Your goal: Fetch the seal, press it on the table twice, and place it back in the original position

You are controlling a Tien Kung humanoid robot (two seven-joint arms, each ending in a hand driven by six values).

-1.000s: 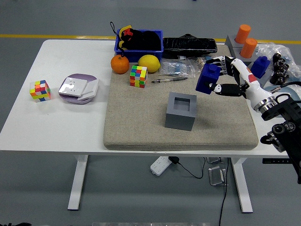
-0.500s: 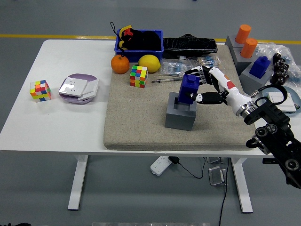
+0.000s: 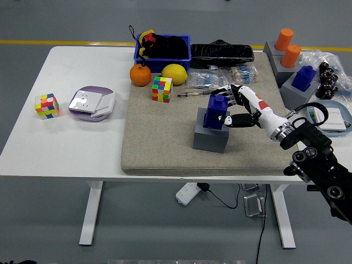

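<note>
The right hand reaches in from the right edge over the grey felt mat on the white counter, its fingers clamped on the blue seal. The seal sits upright in the open top of the grey square holder near the middle of the mat, its lower part inside the holder and its knob standing above the rim. The thumb lies against the seal's near face, the other fingers curl around its upper far side. Behind the holder a pen lies on the mat, with a multicoloured cube just left of it, then an orange and a lemon along the mat's far edge in front of a blue bin. A 2nd multicoloured cube and a stack of pale cards on a lilac dish rest on the bare counter at the left. At the far right stand 2 orange cylinders and another blue seal on a grey block.
</note>
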